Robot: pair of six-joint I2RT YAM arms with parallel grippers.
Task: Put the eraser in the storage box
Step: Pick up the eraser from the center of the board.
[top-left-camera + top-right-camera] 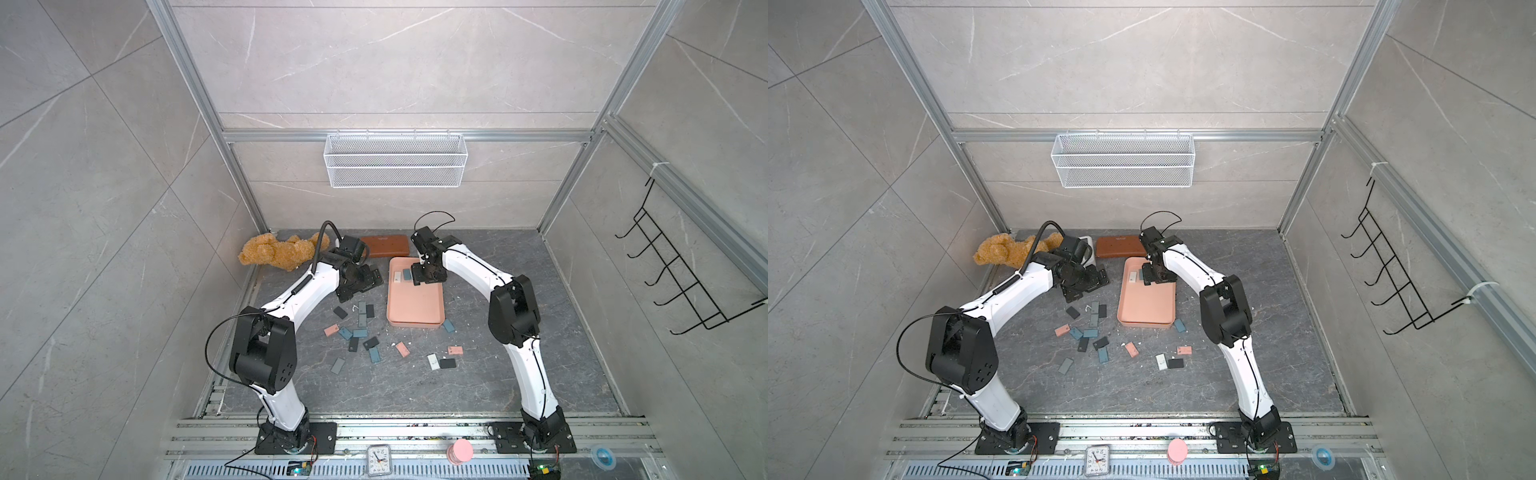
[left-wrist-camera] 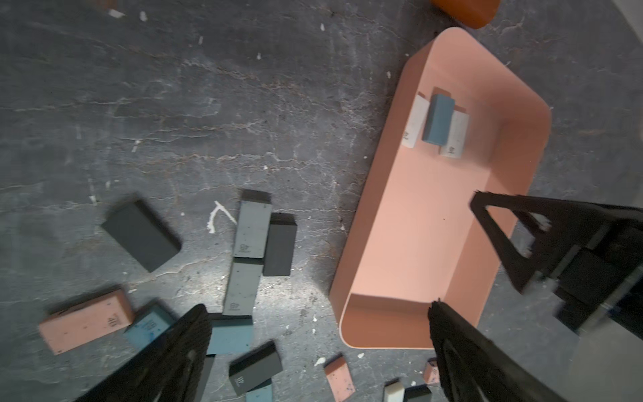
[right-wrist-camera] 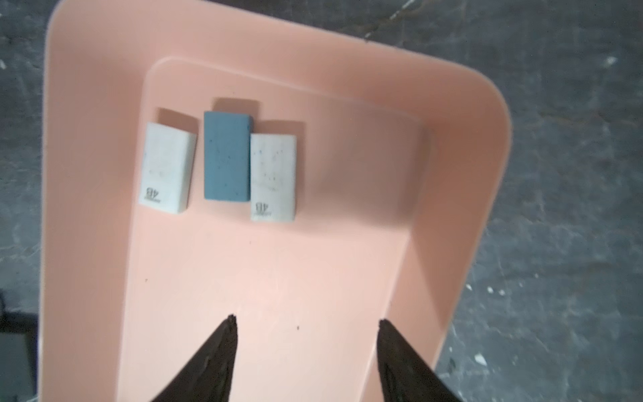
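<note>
The salmon-pink storage box [image 1: 415,309] [image 1: 1146,309] lies on the dark table between both arms. Three erasers lie side by side at its far end: a white one [image 3: 167,167], a blue one [image 3: 227,156] and another white one [image 3: 274,177]. My right gripper [image 3: 306,322] [image 1: 419,277] hovers over the box floor [image 3: 278,271], open and empty. My left gripper [image 2: 318,308] [image 1: 360,286] hangs open and empty to the left of the box [image 2: 410,226]. It is above several loose erasers, among them a pink one [image 2: 85,320] and a black one [image 2: 141,235].
More loose erasers [image 1: 446,363] are scattered on the table in front of the box. A brown case [image 1: 384,246] and a plush bear [image 1: 276,251] lie along the back edge. A white mesh basket [image 1: 395,160] hangs on the back wall. A black hook rack [image 1: 681,274] hangs on the right wall.
</note>
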